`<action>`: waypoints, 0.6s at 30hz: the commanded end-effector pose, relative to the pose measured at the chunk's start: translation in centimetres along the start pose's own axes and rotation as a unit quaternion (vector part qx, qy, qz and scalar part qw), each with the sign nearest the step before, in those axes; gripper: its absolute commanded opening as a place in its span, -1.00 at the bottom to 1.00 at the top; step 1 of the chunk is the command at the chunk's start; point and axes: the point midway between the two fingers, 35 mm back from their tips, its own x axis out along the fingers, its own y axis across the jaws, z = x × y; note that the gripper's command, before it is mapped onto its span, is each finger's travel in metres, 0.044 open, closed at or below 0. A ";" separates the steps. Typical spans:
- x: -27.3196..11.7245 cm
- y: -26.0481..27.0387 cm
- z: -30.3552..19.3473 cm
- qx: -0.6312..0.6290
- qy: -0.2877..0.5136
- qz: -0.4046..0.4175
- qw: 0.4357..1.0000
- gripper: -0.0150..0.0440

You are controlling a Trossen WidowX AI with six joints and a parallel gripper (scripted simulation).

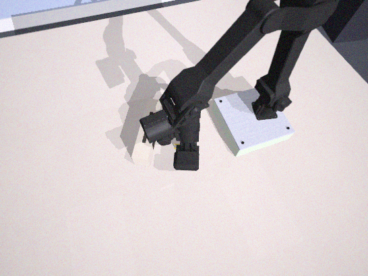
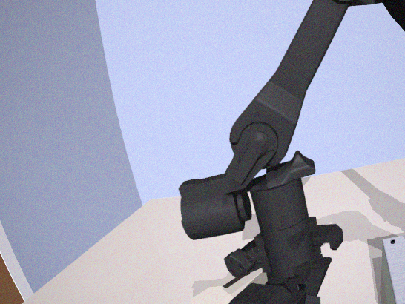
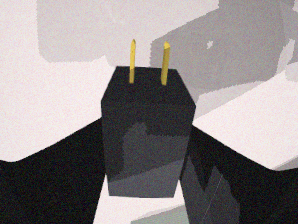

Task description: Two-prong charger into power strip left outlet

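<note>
The black two-prong charger is held in my gripper, upright in the wrist view [image 3: 148, 145], with two yellow prongs pointing up in that image. My gripper [image 1: 185, 147] is shut on the charger's sides. In the top view only a bit of the yellow prongs [image 1: 176, 146] shows, pointing left toward the power strip. The cream power strip [image 1: 142, 155] lies left of the gripper, partly shadowed and partly covered by the arm. Short dark slots show near its edge; which outlet they belong to cannot be told. The prongs stand to the right of the strip, apart from it.
A white box [image 1: 256, 134] with dark screw holes stands to the right, with a dark part of the arm over it. Its edge also shows in the exterior view [image 2: 397, 259]. The arm's shadow falls across the pale table [image 1: 168, 219] and the strip.
</note>
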 end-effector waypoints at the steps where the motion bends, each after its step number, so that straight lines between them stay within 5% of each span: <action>1: 0.0 0.1 0.4 0.008 -0.001 0.004 1.000 -0.49; 18: -0.2 -0.3 2.8 0.027 -0.001 0.005 1.000 -0.49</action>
